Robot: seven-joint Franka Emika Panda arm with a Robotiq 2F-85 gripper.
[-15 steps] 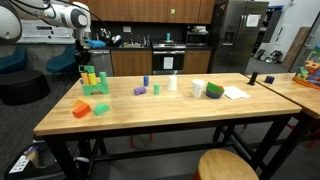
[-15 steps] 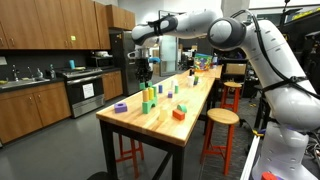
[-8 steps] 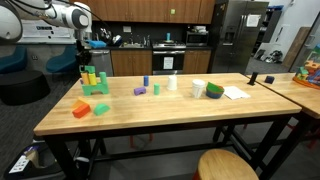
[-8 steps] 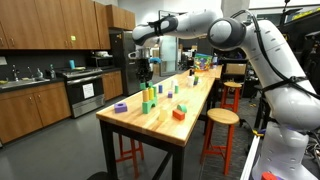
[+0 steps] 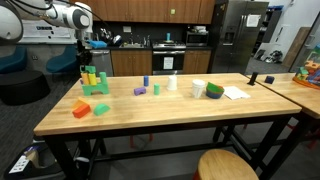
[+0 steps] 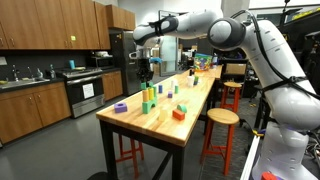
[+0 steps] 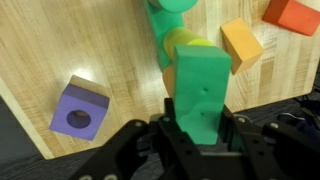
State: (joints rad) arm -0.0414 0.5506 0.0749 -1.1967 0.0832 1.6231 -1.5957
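Note:
In the wrist view my gripper [image 7: 200,122] is shut on a long green block [image 7: 200,85], which lies level between the black fingers. Straight beneath it is a stack of yellow and green blocks [image 7: 180,45]. A purple block with a round hole [image 7: 78,108] lies to one side and an orange block [image 7: 241,45] to the other. In both exterior views the gripper [image 5: 83,62] [image 6: 144,72] hangs just above the block stack [image 5: 93,81] [image 6: 148,100] near one end of the wooden table [image 5: 170,115].
On the table lie an orange block [image 5: 81,108], a green block [image 5: 101,109], a purple block [image 5: 140,91], a blue block [image 5: 145,81], a white cup [image 5: 197,88] and paper [image 5: 236,93]. A stool [image 5: 228,166] stands at the table's near side. Kitchen cabinets stand behind.

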